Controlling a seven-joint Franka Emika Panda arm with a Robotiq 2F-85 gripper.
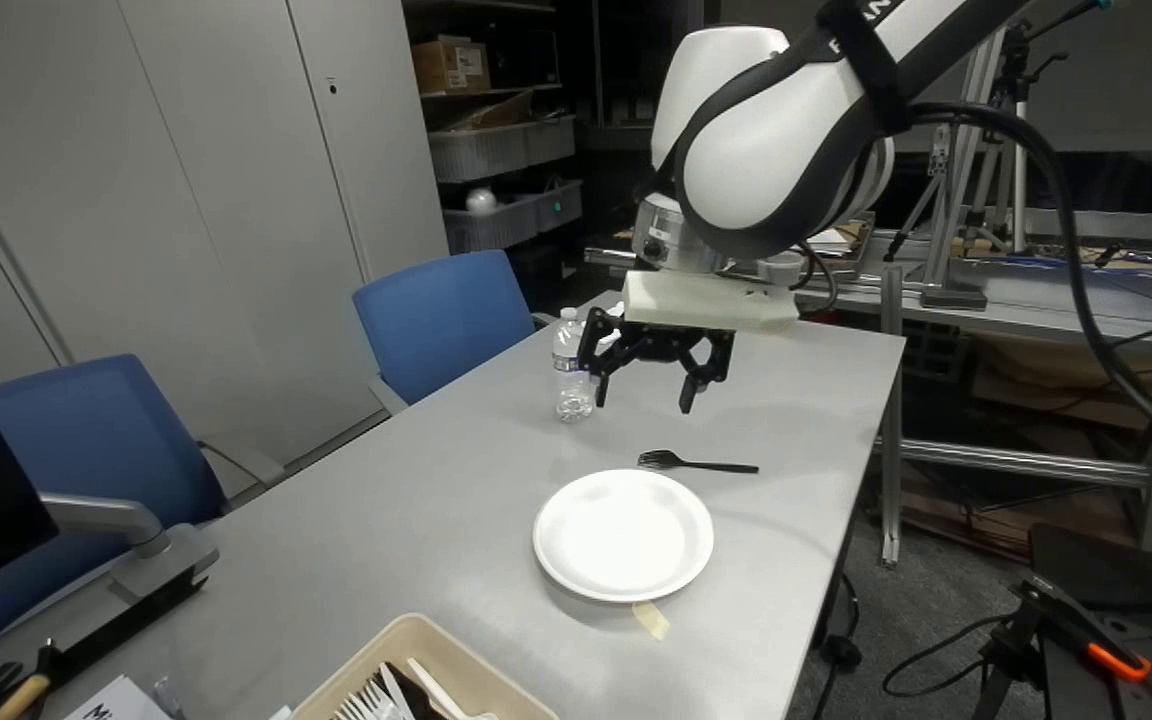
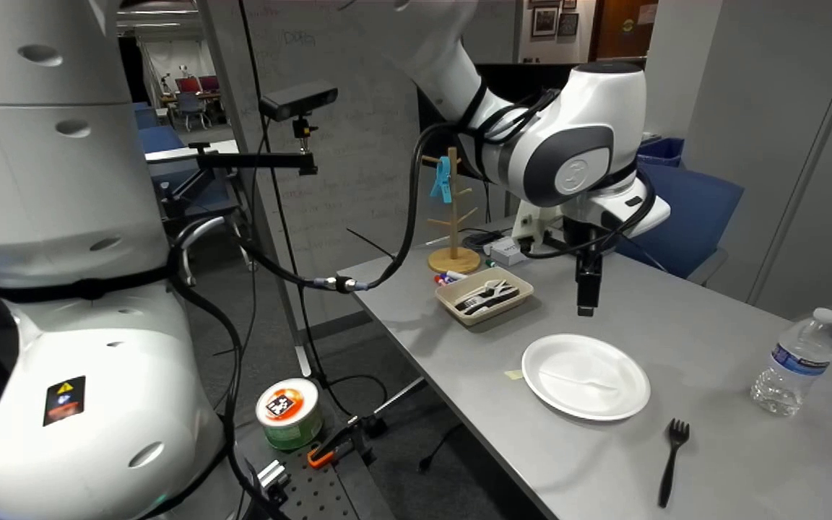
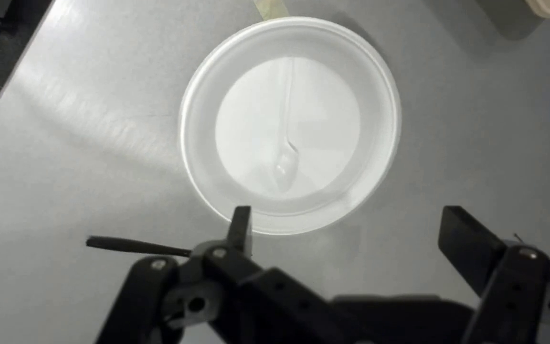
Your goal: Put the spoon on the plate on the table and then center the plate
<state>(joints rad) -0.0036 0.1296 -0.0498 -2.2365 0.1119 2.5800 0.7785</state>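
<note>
The round white plate (image 1: 576, 530) lies flat on the light grey table (image 1: 386, 540), toward one long edge. The plate also shows in an exterior view (image 2: 593, 355) and in the wrist view (image 3: 246, 110). A white spoon (image 3: 285, 162) lies inside the plate, near its middle; it shows faintly in an exterior view (image 2: 578, 380) and is washed out in the other. My gripper (image 1: 644, 395) is open and empty, held above the table, apart from the plate. In the wrist view, its fingers (image 3: 346, 210) are wide apart, one overlapping the plate's rim in the picture.
A black fork (image 1: 701, 465) lies beside the plate. A water bottle (image 1: 574, 375) stands beyond it. A beige tray (image 2: 488, 315) of cutlery, a wooden stand (image 2: 453, 260) and a monitor base (image 1: 161, 565) stand toward the table's other end. Tape (image 1: 651, 620) sticks by the plate.
</note>
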